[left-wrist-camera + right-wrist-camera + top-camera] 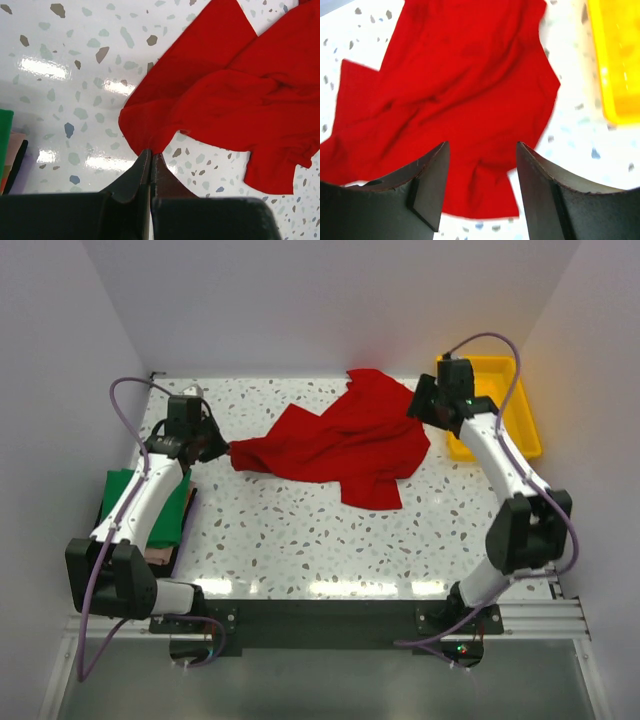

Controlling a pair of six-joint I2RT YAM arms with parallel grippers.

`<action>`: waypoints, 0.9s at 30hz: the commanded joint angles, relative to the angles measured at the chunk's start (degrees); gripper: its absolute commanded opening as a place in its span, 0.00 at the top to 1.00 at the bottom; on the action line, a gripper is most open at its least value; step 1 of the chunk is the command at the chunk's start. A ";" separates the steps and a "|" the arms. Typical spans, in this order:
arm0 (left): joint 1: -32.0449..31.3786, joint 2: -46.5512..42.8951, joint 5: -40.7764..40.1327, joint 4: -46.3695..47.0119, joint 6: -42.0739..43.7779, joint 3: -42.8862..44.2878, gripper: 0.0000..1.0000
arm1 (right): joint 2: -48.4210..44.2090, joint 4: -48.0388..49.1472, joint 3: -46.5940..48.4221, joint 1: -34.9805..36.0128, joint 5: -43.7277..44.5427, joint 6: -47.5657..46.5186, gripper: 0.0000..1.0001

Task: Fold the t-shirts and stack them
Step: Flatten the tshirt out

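A: Containers?
B: One: the tray (522,428), yellow, just right of the right gripper (420,406). The right arm (500,455) crosses its left side. What shows inside is plain yellow floor.

A: What's around?
B: A speckled table (300,530). The red shirt (340,445) lies crumpled on it, spread between the two grippers, with one flap pointing at the near edge. Its right edge is near the tray but apart from it, and table shows between them. The green shirt (113,488) is on the near side of the left gripper (226,451), off to its left.

A: Anything in the way?
B: The left arm (150,500) hangs over the green shirt and hides its middle. Pale and dark edges stick out beneath that shirt; I can't tell what they are.

A: Left gripper?
B: Clenched on the red shirt's left corner, well above the table. In the wrist view the cloth is pinched right at the fingertips (145,162) and drawn to a point there.

A: Right gripper?
B: Its jaws are spread wide and grip nothing. It sits over the red shirt's right part, and red cloth (455,90) fills the gap below the fingers (435,175), with the tray (615,60) off to the right. That view is blurred, so I can't tell whether the tips touch the cloth.
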 commanded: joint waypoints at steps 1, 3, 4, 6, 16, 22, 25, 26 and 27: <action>0.38 -3.35 1.88 4.05 -0.75 -0.88 1.00 | -11.97 8.38 -13.01 -0.27 0.57 3.76 0.42; 0.38 -3.62 2.15 3.87 -0.49 -0.79 1.00 | -16.18 11.01 -21.37 -0.27 -0.65 6.05 0.45; 0.38 -3.79 2.24 3.87 -0.49 -0.88 1.00 | -17.07 12.07 -23.75 -0.27 -1.45 6.84 0.47; 0.38 -3.97 3.02 4.31 -0.58 -1.14 1.00 | -18.05 14.71 -29.20 -0.27 -4.34 9.21 0.50; 0.38 -3.79 3.47 4.93 -0.40 -1.41 1.00 | -11.11 22.62 -36.25 -0.01 -9.54 14.49 0.54; 0.38 -3.80 3.20 4.84 -0.23 -1.58 1.00 | -6.89 25.87 -36.51 0.25 -11.03 16.34 0.53; 0.38 -3.53 3.20 4.84 -0.32 -1.67 1.00 | -5.48 26.76 -36.78 0.52 -11.39 16.95 0.53; 0.38 -3.62 3.29 4.84 -0.32 -1.58 1.00 | -5.22 26.84 -36.78 0.43 -11.74 16.95 0.53; 0.38 -3.53 3.20 4.84 -0.23 -1.58 1.00 | -5.04 26.76 -36.86 0.52 -11.83 16.95 0.53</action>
